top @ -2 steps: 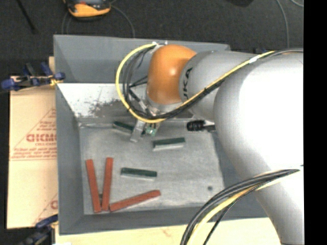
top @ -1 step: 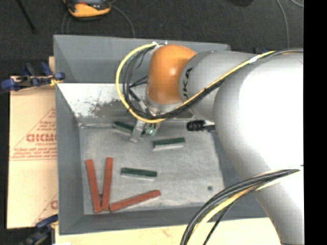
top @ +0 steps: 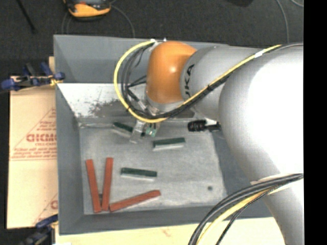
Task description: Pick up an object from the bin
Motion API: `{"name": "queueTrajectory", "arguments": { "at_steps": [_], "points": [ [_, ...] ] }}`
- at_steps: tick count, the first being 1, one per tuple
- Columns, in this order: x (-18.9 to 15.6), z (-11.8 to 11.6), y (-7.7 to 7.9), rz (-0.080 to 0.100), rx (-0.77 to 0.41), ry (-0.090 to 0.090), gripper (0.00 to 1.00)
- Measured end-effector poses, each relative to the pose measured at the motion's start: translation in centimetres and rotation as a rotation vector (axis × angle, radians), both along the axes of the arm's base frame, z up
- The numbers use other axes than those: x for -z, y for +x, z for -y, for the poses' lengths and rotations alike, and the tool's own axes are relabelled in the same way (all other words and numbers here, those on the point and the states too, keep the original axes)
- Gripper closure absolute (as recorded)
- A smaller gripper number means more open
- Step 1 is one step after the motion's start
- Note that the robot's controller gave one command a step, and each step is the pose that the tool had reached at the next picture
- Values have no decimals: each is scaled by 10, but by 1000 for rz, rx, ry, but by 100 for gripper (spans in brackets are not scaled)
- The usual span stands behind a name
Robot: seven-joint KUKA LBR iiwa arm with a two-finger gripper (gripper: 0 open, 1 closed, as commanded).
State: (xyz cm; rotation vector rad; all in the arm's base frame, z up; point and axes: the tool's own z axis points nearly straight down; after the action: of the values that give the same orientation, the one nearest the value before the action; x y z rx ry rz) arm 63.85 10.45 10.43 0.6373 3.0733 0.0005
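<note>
From the camera above, my fingers [top: 142, 131] sit low at the back of the grey bin [top: 69, 152], at the right end of a dark green bar [top: 121, 127]. I cannot tell whether they are spread or pinching it. A second green bar [top: 168, 143] lies just right, a third green bar [top: 138, 173] mid-floor, and three red-brown bars [top: 107, 182] front left.

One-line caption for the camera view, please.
Gripper low in the bin, beside a dark green bar; three red bars lie front left.
</note>
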Motion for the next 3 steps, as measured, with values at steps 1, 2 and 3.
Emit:
{"name": "queueTrajectory", "arguments": {
  "at_steps": [1,2,3],
  "points": [
    [-35,10,-3,4,12,2,100],
    [-74,10,6,-4,9,1,100],
    [-61,-16,-65,0,-44,0,0]
  ]
}}
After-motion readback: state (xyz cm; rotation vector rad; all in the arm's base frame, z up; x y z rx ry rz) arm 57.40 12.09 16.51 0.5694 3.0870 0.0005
